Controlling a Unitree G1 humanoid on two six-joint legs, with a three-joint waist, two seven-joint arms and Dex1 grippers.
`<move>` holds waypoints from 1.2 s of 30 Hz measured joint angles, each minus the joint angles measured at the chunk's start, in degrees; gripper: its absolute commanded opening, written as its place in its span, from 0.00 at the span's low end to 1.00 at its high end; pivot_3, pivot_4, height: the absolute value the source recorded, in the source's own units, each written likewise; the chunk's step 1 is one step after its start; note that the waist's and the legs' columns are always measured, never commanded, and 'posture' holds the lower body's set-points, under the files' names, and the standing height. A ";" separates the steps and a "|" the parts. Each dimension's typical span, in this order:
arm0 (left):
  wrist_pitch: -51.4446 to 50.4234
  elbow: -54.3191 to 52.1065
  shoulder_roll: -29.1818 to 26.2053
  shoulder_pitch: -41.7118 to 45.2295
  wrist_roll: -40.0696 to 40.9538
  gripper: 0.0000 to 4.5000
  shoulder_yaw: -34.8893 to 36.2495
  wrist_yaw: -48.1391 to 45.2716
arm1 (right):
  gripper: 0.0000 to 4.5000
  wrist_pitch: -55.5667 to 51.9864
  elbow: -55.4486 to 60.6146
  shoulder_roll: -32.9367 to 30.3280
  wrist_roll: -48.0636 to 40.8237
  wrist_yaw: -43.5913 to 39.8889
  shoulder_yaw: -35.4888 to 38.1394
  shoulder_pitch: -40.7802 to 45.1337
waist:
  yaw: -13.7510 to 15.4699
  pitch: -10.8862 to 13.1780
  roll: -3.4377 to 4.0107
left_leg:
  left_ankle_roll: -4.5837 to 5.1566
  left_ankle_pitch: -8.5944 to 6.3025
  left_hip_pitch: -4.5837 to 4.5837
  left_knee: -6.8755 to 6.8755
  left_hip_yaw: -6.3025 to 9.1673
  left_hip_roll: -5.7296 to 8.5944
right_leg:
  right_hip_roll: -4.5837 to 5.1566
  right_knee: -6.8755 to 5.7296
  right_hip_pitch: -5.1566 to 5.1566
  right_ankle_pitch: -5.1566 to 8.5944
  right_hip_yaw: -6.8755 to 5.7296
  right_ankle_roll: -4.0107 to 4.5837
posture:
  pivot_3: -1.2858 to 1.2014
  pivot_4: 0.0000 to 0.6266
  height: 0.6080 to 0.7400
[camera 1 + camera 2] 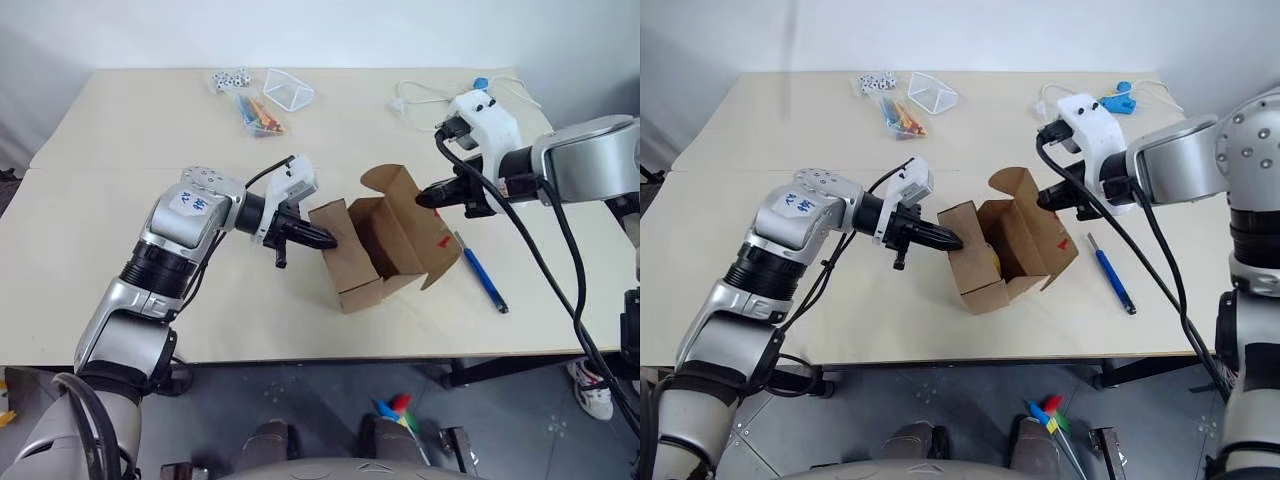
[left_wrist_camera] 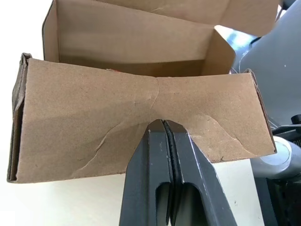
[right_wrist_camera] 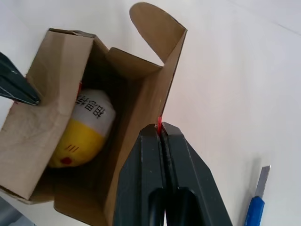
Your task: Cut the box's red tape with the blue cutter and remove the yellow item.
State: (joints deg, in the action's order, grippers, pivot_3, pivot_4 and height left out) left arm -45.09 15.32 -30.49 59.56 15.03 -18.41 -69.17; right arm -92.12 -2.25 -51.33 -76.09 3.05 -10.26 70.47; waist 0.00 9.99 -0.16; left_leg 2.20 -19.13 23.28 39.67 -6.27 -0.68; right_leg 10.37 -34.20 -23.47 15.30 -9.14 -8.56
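The brown box (image 1: pixel 365 250) stands open in the middle of the table, with its flaps spread. My left gripper (image 1: pixel 328 240) is shut, its fingertips against the creased cardboard of the box's left side. My right gripper (image 1: pixel 425 197) is shut on the edge of the right flap, where a sliver of red tape (image 3: pixel 159 122) shows at the fingertips. A further patch of red tape (image 1: pixel 443 240) sits on that flap's inner face. Inside the box lies the yellow item (image 3: pixel 82 136), yellow below and white on top. The blue cutter (image 1: pixel 484 272) lies on the table just right of the box.
At the far side of the table are a bag of coloured pencils (image 1: pixel 260 115), a clear plastic container (image 1: pixel 288 88), some small white pieces (image 1: pixel 228 78) and a light-blue gadget with a white cord (image 1: pixel 1120 98). The table's front edge runs close below the box.
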 measured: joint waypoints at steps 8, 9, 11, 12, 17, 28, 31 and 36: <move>-5.23 -6.62 -3.66 -4.41 0.15 0.00 2.32 2.43 | 0.00 0.30 0.01 -1.21 -0.85 2.45 0.10 -5.86 | 0.03 -0.01 0.02 | 0.00 0.00 -0.06 0.08 0.00 -0.02 | 0.00 -0.10 0.03 0.00 0.03 0.00 | 0.52 0.24 1.00; -6.24 -7.61 -4.47 -5.25 0.14 0.00 2.65 3.10 | 0.00 0.24 0.01 -1.38 -1.35 2.73 0.15 -6.33 | 0.12 -0.01 0.03 | 0.00 0.00 -0.06 0.11 0.02 -0.01 | 0.01 -0.10 0.05 0.00 0.03 0.00 | 0.52 0.24 1.00; -7.34 -7.97 -5.36 -6.25 -0.03 0.00 2.82 4.19 | 0.00 -0.08 0.01 -1.92 -2.06 2.91 0.16 -6.88 | 0.35 -0.02 0.03 | 0.00 0.00 -0.05 0.18 0.04 -0.01 | 0.03 -0.12 0.06 0.00 0.04 0.00 | 0.52 0.24 1.00; -8.02 -7.91 -5.90 -6.85 -0.51 0.00 2.58 4.93 | 0.00 -0.09 0.01 -2.02 -2.30 3.02 0.30 -7.10 | 0.47 -0.01 0.03 | 0.01 0.00 -0.04 0.21 0.03 0.00 | 0.04 -0.13 0.06 0.00 0.04 0.00 | 0.52 0.24 1.00; -9.54 -7.62 -4.14 -9.65 -1.06 0.00 1.02 7.76 | 0.00 -0.09 -0.01 -1.10 -2.99 3.54 1.30 -9.06 | 1.02 0.00 0.01 | 0.01 -0.01 0.12 0.27 0.01 0.00 | 0.02 -0.13 -0.06 0.00 0.03 0.00 | 0.52 0.24 1.00; -8.51 -4.98 -2.02 -9.30 -1.55 0.00 1.45 10.25 | 0.00 -0.10 0.01 3.84 0.35 4.07 4.57 -16.42 | 1.16 0.00 0.01 | 0.01 -0.01 0.10 0.27 -0.03 -0.01 | 0.02 -0.17 -0.06 0.00 0.03 0.00 | 0.52 0.24 1.00; -7.81 -3.58 -2.02 -9.24 -1.70 0.00 1.45 10.24 | 0.00 0.04 0.96 5.44 2.63 3.66 7.13 -18.73 | 1.12 -0.01 0.01 | 0.01 -0.01 0.07 0.26 -0.03 -0.02 | 0.00 -0.19 -0.06 0.00 0.04 0.00 | 0.52 0.24 1.00; -6.15 -1.30 -2.43 -9.25 -2.13 0.00 1.42 9.71 | 0.00 8.76 6.79 6.76 10.45 -2.41 10.89 -27.27 | 1.12 -0.02 -0.01 | 0.01 -0.01 0.01 0.28 -0.09 -0.02 | 0.00 -0.20 -0.02 0.00 0.08 0.00 | 0.52 0.24 1.00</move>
State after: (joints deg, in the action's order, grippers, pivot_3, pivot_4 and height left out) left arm -51.25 14.03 -32.91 50.31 12.90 -16.98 -59.47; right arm -83.36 4.54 -44.57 -65.64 0.64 0.63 43.20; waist 1.12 9.97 -0.17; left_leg 2.21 -19.14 23.29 39.95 -6.36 -0.70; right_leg 10.37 -34.41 -23.49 15.30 -9.05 -8.55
